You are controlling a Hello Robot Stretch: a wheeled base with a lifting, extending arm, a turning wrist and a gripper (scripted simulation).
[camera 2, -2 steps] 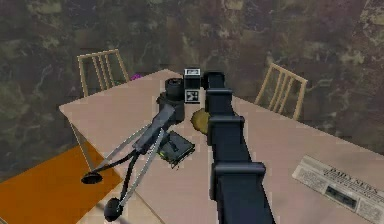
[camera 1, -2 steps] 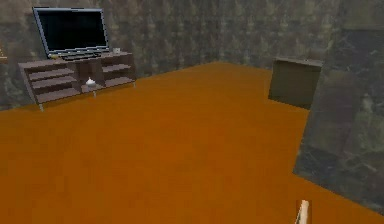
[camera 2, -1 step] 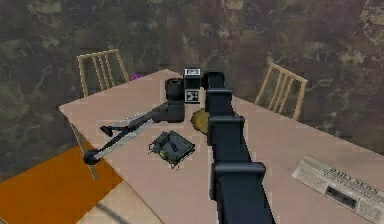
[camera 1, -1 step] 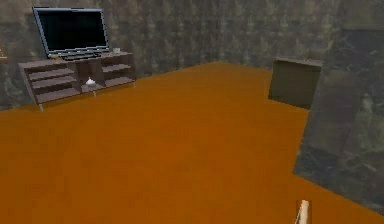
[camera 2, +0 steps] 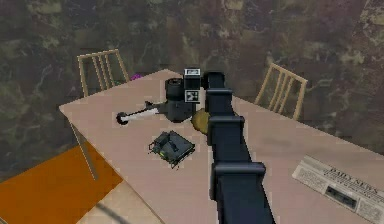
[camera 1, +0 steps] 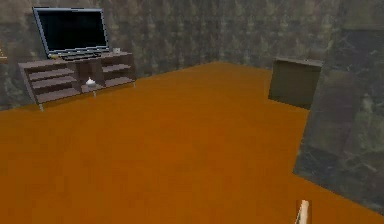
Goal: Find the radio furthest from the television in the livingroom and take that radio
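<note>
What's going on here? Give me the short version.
The robot's arm reaches out over a wooden table. Its gripper is at the far end, near a small dark boxy object that may be the radio. I cannot tell whether the gripper holds anything. A newspaper lies toward the arm side view's right. In the forward view, a television stands on a low wooden stand across the orange floor.

Home living room, television (camera 1: 70, 30) on stand (camera 1: 78, 76), dining table (camera 2: 140, 160), chairs (camera 2: 103, 70)
</note>
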